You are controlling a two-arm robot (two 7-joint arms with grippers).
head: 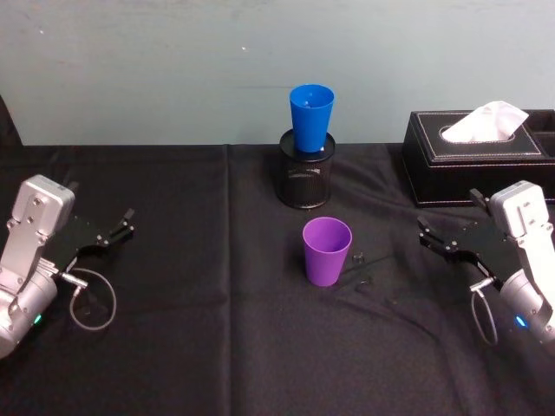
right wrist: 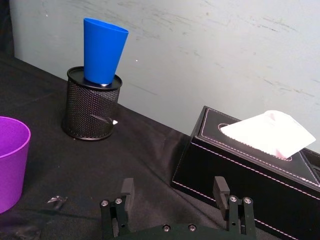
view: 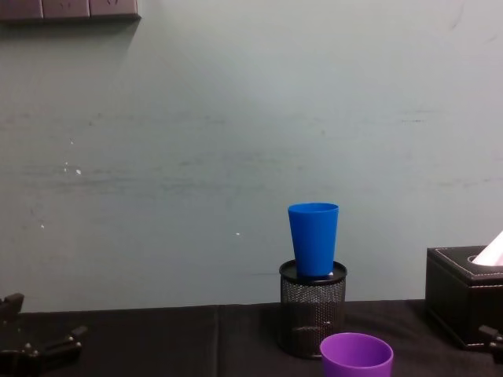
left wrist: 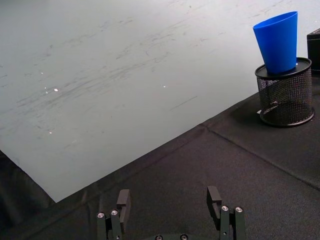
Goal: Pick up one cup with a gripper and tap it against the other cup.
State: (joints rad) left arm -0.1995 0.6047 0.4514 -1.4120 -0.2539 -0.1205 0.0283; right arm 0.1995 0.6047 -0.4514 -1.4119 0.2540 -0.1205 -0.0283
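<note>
Left gripper (head: pixel 121 225), head view: I see it low at the left edge over the black cloth (head: pixel 217 329), fingers spread, holding nothing.
Right gripper (head: pixel 447 212), head view: low on the right, just in front of the tissue box (head: pixel 477 165), fingers likewise spread and empty.
Purple cup (head: pixel 327 251), head view: upright on the cloth mid-table, between the two grippers and well apart from both.
Blue cup (head: pixel 311 117), head view: upright on top of the black mesh pen holder (head: pixel 305 178), behind the purple cup, not touching it.
Left wrist view: fingers apart above the cloth; blue cup on the holder farther off.
Right wrist view: fingers apart; purple cup at one edge, tissue box near.
Chest view: purple cup's rim at the bottom edge, just in front of the holder.
</note>
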